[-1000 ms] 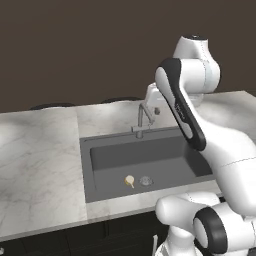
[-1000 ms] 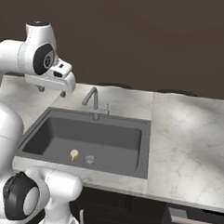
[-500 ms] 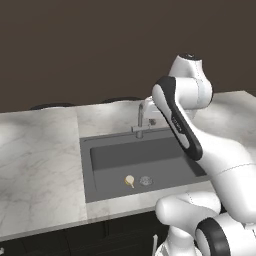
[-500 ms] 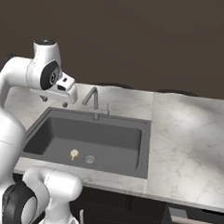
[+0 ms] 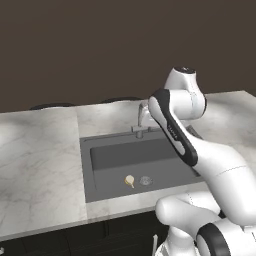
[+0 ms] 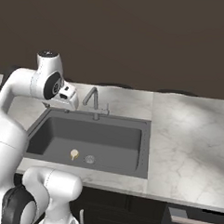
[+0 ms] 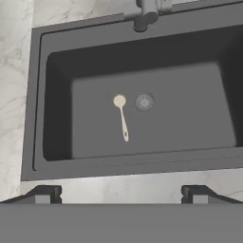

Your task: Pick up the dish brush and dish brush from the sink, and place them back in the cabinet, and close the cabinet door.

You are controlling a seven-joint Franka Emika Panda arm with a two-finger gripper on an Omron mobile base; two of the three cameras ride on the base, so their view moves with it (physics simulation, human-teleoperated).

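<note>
A plain dark brown wall (image 5: 100, 45) rises behind the white, grey-veined marble worktop (image 5: 35, 160). Below the worktop's front edge sit dark cabinet fronts (image 6: 192, 220). Soft, even light falls across the marble.

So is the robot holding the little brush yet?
No, nothing is held. The open end effector hangs above the sink, and the cream brush lies loose on its floor beside the drain.

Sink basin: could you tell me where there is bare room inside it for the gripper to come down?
The sink floor is mostly bare: wide free patches lie right of the drain and along the wall below the faucet. The one crowded spot is mid-floor, where the cream brush lies just left of the drain.
</note>
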